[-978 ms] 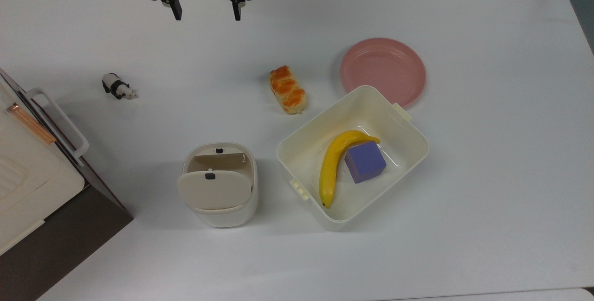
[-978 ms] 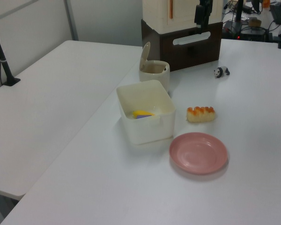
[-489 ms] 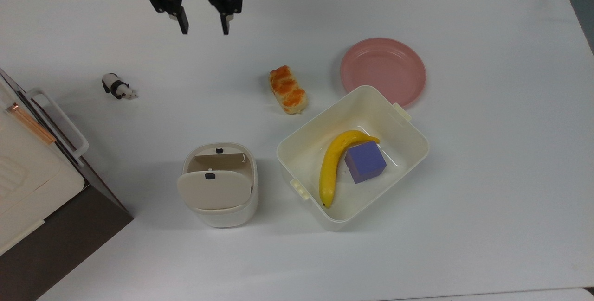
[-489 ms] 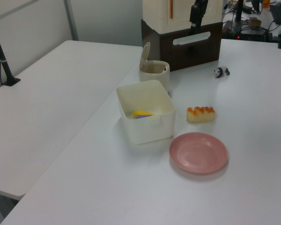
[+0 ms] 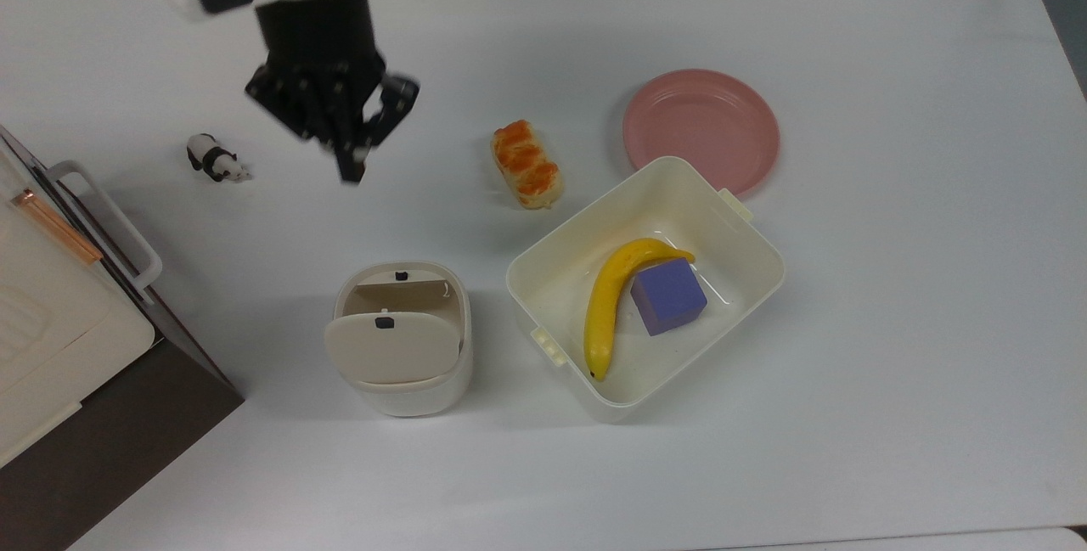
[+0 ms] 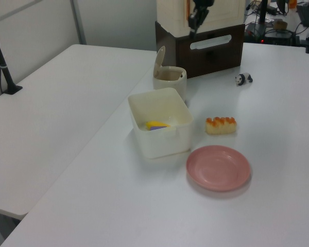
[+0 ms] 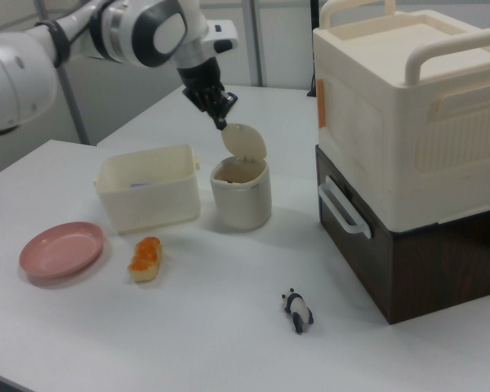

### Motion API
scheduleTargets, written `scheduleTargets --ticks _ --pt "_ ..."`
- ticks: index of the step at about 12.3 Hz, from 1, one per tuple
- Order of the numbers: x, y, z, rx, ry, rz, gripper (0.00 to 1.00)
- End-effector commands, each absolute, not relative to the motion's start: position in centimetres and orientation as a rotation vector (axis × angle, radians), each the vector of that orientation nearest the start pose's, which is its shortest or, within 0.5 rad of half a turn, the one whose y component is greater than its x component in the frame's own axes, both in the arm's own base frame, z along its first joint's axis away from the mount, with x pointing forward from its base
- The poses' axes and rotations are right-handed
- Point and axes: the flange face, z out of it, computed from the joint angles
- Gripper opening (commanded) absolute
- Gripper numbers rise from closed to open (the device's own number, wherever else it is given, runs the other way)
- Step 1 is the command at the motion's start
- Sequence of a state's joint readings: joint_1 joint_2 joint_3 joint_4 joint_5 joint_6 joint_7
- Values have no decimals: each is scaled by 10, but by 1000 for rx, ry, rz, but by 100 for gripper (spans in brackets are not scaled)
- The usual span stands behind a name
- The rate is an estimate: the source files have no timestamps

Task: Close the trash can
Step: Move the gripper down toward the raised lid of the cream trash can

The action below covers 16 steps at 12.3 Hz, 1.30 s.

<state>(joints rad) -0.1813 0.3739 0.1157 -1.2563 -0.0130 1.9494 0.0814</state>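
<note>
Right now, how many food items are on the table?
2: a banana lying in the tub beside a purple cube, and a bread roll on the table near the pink plate.

White arm [image 7: 33, 49], black end effector [image 5: 348, 162]

The trash can [image 5: 399, 339] stands on the surface [image 5: 892, 381] with its lid [image 5: 392, 349] raised, beside the tub [image 5: 645, 288] holding a banana [image 5: 610, 300] and purple cube [image 5: 668, 296]. The gripper [image 5: 350, 167] hangs above bare surface between the toy panda [image 5: 215, 159] and the bread [image 5: 527, 164], apart from the can.

Banana [image 5: 613, 296] and purple cube [image 5: 668, 296] inside cream tub [image 5: 747, 283]; pink plate [image 5: 701, 128], bread [image 5: 527, 163], toy panda [image 5: 214, 158] nearby.
</note>
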Motion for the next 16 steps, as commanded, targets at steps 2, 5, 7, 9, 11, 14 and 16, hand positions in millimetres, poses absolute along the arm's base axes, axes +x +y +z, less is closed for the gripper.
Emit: scheduleTargets --ticks 2,5,7,9,11,14,16 --pt "741 -60 568 -2990 523 -639 0" --pt "744 -58 570 -2924 680 -653 0" --pt "748 -41 580 -2865 714 -741 0" --pt "758 -26 573 -2833 772 -795 0" --pt "774 -20 560 -2826 842 -841 0" --pt "784 -23 544 -2814 887 -853 0" --pt "784 -21 544 -2826 876 -866 0"
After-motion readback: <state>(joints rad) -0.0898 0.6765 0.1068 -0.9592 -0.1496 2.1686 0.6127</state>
